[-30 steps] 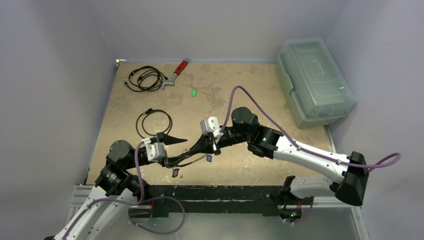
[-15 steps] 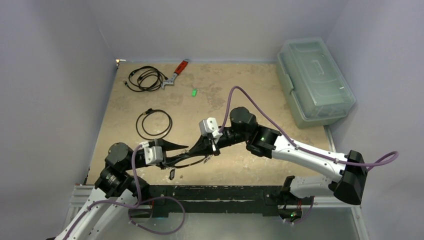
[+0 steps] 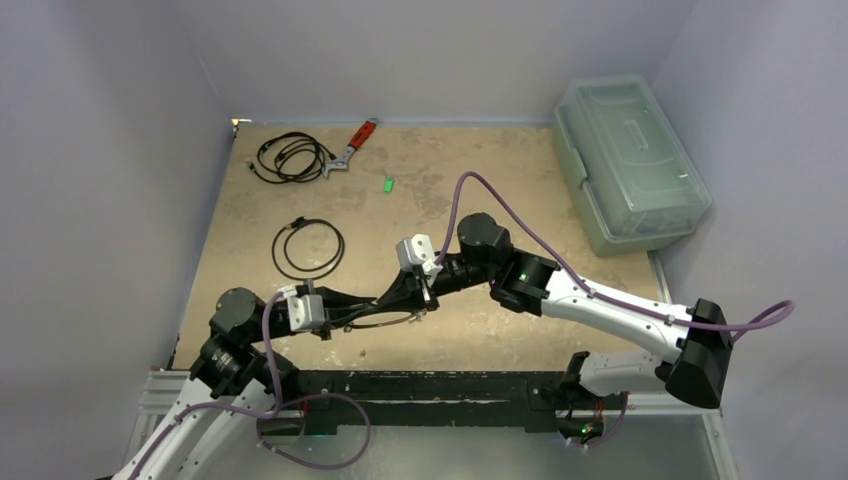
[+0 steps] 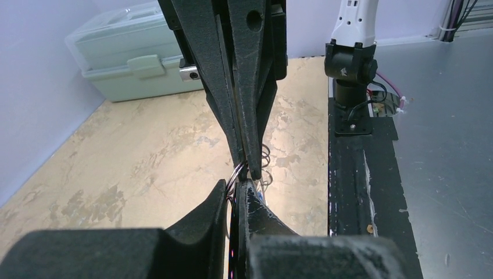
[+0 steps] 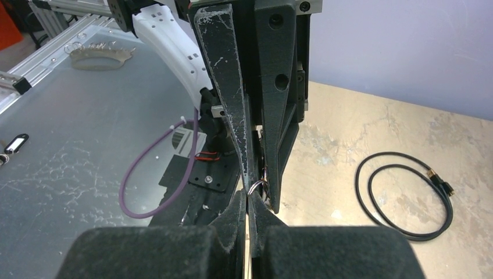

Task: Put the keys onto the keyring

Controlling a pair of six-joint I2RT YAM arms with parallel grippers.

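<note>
The keyring (image 3: 385, 325), a thin grey metal loop, hangs between my two grippers high above the table's near edge. My left gripper (image 3: 368, 302) is shut on it, and its wire (image 4: 238, 173) sits between the pads in the left wrist view. My right gripper (image 3: 390, 298) is shut on the same ring (image 5: 256, 187), tip to tip with the left. Small wire rings (image 4: 264, 157) dangle beside the tips. The green key (image 3: 387, 184) lies alone far back on the table. The blue and dark keys are hidden.
Two black cable coils (image 3: 309, 247) (image 3: 290, 157) lie at the left, one also in the right wrist view (image 5: 407, 195). A red-handled wrench (image 3: 352, 147) lies at the back. A clear plastic box (image 3: 630, 160) stands at the right. The black base strip (image 3: 440, 385) runs along the near edge.
Both grippers have barely moved, and the left has closed on the ring, tip to tip with the right. The blue and dark tags seen hanging under the ring earlier no longer show.
</note>
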